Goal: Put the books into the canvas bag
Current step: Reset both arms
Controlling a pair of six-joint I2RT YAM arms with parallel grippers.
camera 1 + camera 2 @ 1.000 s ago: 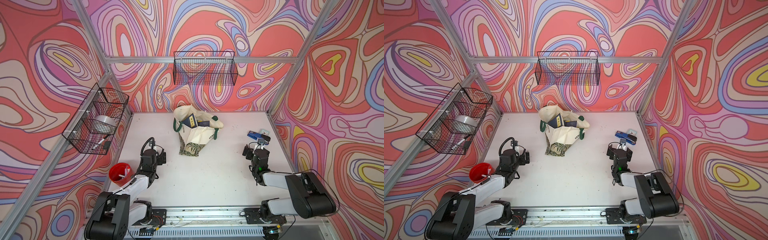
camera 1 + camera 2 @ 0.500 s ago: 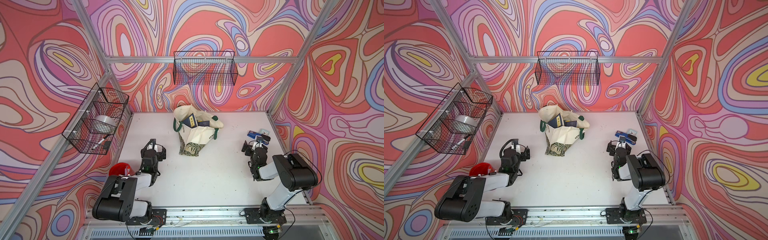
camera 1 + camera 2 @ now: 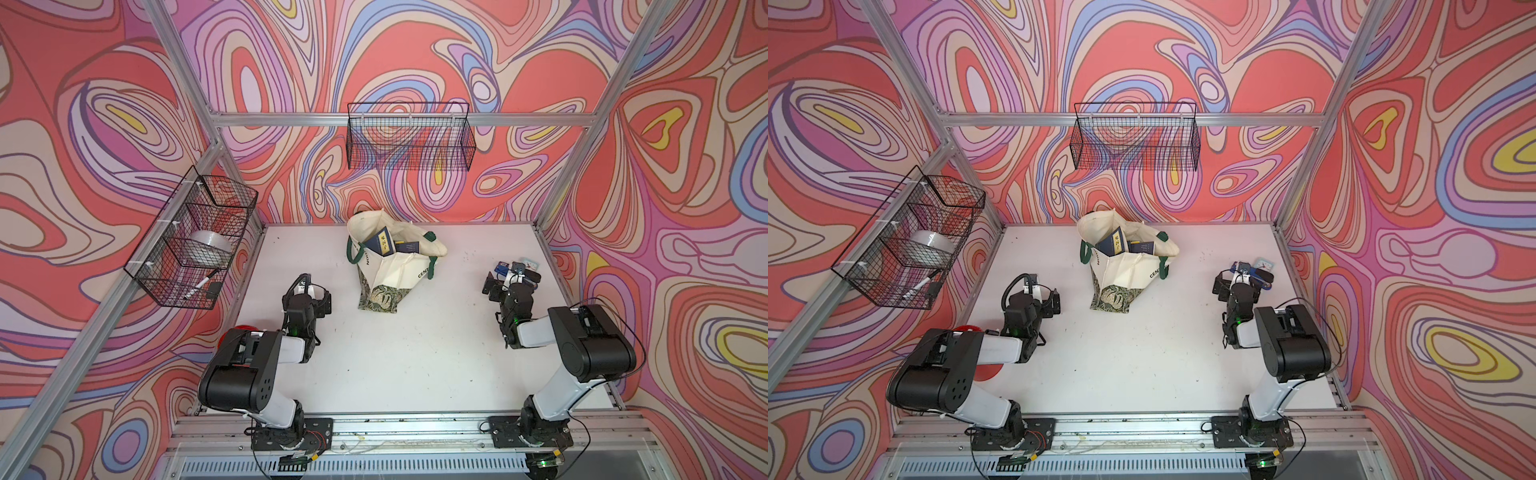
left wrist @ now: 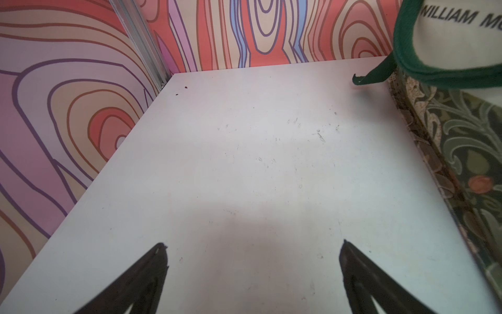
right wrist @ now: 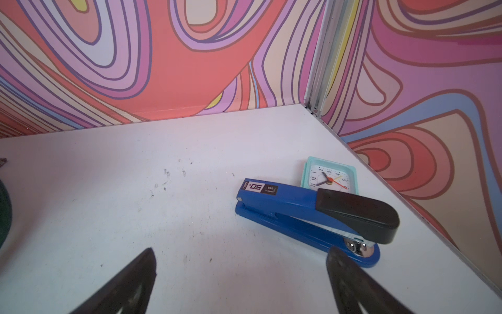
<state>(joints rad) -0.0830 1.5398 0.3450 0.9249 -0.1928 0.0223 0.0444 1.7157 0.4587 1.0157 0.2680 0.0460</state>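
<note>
Reads as a robotics lab test cell. Walled on three sides by panels (image 3: 415, 62) printed with swirling red, pink and purple shapes, set in an aluminium profile frame (image 3: 291, 120). Floored with a scuffed white worktop (image 3: 415, 353). Fitted with two robot arms (image 3: 249, 374) bolted to a metal rail (image 3: 415, 428) along the near edge, cables exposed. Hung with black wire baskets (image 3: 409, 141) above the far and left edges.

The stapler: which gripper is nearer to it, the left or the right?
Right. The right gripper is just beside the stapler. The left gripper is far across the table, on the other side of the bag.
</note>
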